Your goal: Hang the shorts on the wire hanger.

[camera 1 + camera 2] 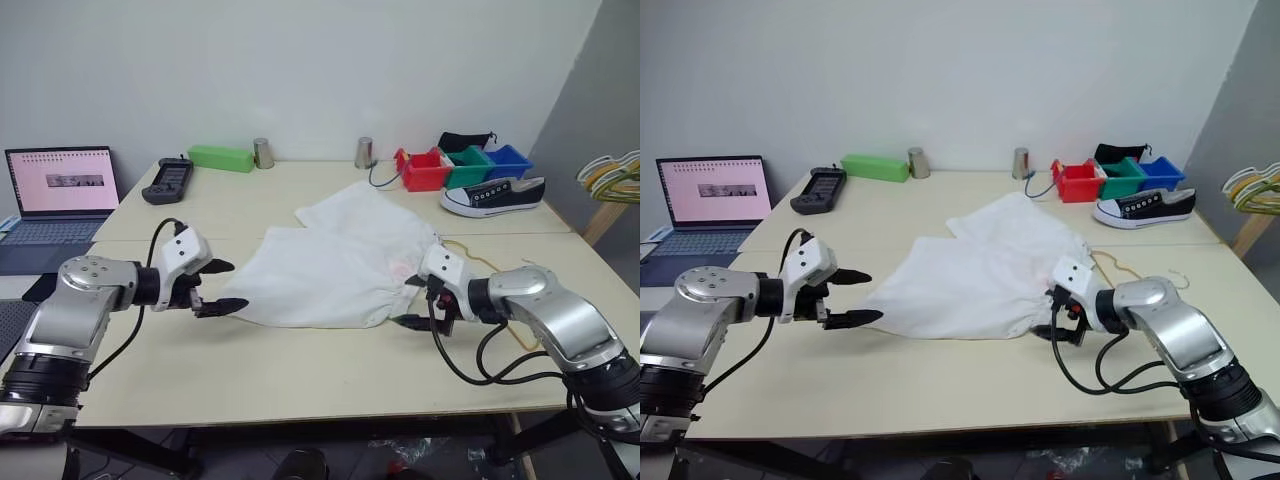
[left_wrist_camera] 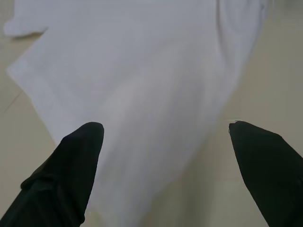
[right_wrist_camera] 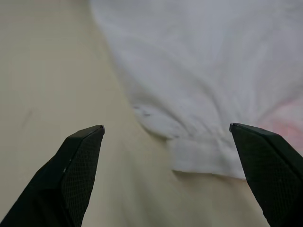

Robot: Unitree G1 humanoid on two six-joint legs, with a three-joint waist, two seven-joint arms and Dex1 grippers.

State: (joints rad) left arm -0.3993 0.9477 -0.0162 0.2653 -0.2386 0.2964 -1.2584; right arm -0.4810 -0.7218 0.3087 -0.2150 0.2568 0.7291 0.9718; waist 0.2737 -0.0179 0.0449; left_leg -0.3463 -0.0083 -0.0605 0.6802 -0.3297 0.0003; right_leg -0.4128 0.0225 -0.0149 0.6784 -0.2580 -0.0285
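text: none legible | laptop (image 1: 62, 185) screen: content too small to read | labels/brands: none readable

Two arms in brushed silver-grey metal shells, rounded at the elbows, with black ribbed collars where the segments join. Small dark screw holes in a ring on the round cap of the left forearm (image 1: 88, 283). White blocky wrist housing on each arm, bearing two small dark round dots. Black cables looped loosely from each wrist housing back along the forearm; thicker bundle under the right forearm (image 1: 540, 305). Left gripper (image 1: 222, 287) and right gripper (image 1: 416, 302) each with two matte black fingers (image 2: 71, 175), wedge-shaped, tapering to blunt tips, faintly textured surface.
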